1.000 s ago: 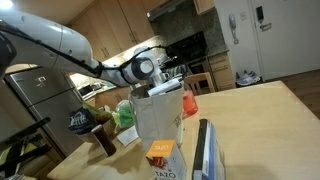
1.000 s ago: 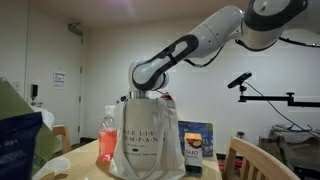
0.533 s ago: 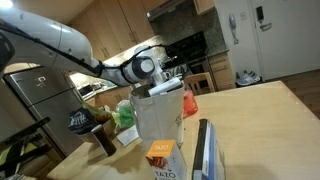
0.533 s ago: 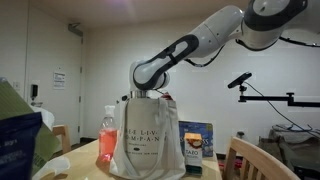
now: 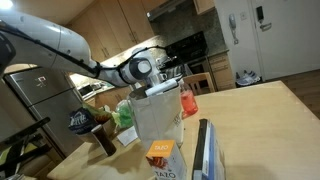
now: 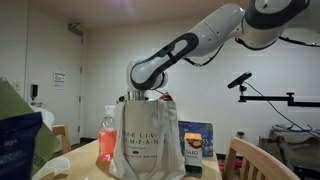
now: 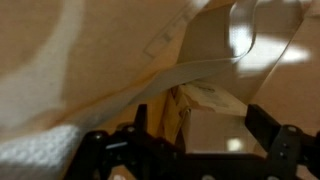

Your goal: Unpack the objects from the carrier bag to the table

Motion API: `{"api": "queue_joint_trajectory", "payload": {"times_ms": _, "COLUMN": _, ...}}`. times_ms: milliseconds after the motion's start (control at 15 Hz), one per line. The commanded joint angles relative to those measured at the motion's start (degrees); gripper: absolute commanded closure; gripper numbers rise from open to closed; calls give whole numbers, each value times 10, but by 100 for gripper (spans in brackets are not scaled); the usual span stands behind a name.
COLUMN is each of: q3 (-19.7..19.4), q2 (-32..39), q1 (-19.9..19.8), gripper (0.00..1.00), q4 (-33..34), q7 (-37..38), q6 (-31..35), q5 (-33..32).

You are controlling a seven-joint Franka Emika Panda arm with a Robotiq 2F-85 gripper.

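Carrier bag (image 5: pixel 158 120) stands upright on the table (image 5: pixel 260 110). Green leafy bundle (image 5: pixel 125 113) lies at its left, orange carton (image 5: pixel 160 153) in front, blue-and-white package (image 5: pixel 205 150) right, all already out. End effector (image 7: pixel 195 145), jaws spread and empty, sits down inside the bag. Since a second ago the wrist only nudged left, and nothing is lifted yet.

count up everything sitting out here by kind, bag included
carrier bag: 1
drink bottle: 1
orange carton: 1
blue-and-white package: 1
green leafy bundle: 1
dark mug: 1
dark printed pack: 1
total: 7 that can be told apart
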Motion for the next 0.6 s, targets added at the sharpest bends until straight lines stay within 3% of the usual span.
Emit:
{"api": "queue_joint_trajectory", "payload": {"times_ms": 0, "q3": -8, "q2": -21, "q1": 13, "gripper": 0, "q4": -25, "q7": 13, "q6": -22, "q5": -13}}
{"api": "queue_joint_trajectory", "payload": {"times_ms": 533, "q3": -8, "q2": -19, "q1": 29, "gripper": 0, "q4": -15, "q7": 14, "q6": -57, "q5": -19}}
